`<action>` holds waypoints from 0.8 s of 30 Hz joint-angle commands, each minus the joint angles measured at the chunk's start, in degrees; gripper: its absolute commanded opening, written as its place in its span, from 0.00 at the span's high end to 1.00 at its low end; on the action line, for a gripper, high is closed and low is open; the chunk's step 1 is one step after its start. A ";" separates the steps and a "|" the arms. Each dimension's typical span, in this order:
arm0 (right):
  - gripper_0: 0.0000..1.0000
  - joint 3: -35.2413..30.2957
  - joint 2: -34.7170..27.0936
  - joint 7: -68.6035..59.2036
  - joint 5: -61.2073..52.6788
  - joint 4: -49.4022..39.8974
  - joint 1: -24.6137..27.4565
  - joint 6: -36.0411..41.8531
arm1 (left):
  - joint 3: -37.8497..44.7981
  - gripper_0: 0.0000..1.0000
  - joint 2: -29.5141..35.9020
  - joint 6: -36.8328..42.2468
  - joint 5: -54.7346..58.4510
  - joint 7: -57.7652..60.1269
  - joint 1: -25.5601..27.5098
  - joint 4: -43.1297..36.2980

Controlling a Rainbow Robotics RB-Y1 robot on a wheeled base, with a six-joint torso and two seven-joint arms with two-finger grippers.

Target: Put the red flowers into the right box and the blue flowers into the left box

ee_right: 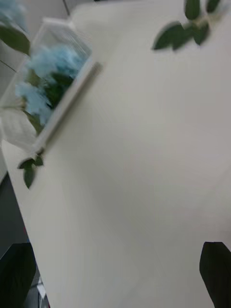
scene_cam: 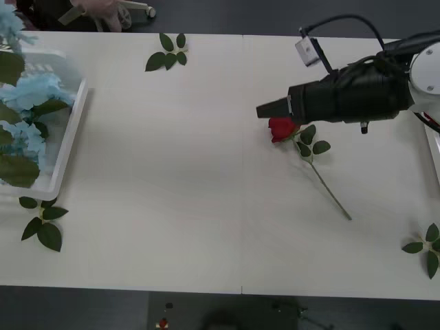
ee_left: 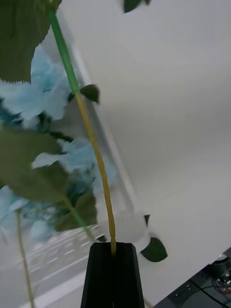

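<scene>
Surface: white table (scene_cam: 172,172), seen from above, with a dark floor strip at its near edge.
Near leaves: one loose green sprig (scene_cam: 42,223) lies by the near corner of the basket; another leaf sprig (scene_cam: 426,247) lies near the table's right edge.
Left box: white slotted basket (scene_cam: 69,137) at the left edge of the table, with pale blue flowers (scene_cam: 31,93) and big green leaves inside.
Left gripper: its black fingers (ee_left: 114,274) are pressed together on the thin stem (ee_left: 91,139) of a blue flower, above the basket; the stem goes up from the fingertips, yellowish then green.
Red flower: one red rose (scene_cam: 280,128) lies flat on the table right of centre, its stem (scene_cam: 330,192) running toward the near right.
Right gripper: black gripper (scene_cam: 265,109) reaches in from the right, its tip just over the rose head; in the right wrist view its two fingers (ee_right: 216,272) stand wide apart with nothing between them.
Right box: thin white rim (scene_cam: 433,148) at the right edge.
Far leaves: a third sprig (scene_cam: 167,53) near the far edge.
</scene>
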 commanded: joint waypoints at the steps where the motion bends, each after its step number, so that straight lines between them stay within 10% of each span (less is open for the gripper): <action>1: 0.00 5.39 -1.50 -10.32 11.94 -0.53 -3.63 0.44 | -2.85 1.00 -3.89 0.50 -0.25 -3.90 -1.23 11.29; 6: 0.00 10.67 -1.33 -18.58 26.53 -1.14 -5.83 3.34 | -2.85 0.99 -7.67 -1.08 -3.67 -4.42 -2.02 14.89; 10: 0.00 10.76 -0.10 -20.34 33.12 -1.14 -5.83 5.45 | -2.85 0.46 -9.60 -3.98 -6.31 -4.42 -2.02 12.60; 14: 0.00 10.76 0.96 -21.30 37.96 -0.26 -5.83 8.18 | -2.85 0.21 -8.28 -3.98 -4.38 -4.51 -2.11 9.79; 24: 0.00 12.25 5.88 -21.83 47.10 5.19 -5.83 9.85 | 10.69 0.14 0.77 12.01 17.33 -5.74 -2.11 4.43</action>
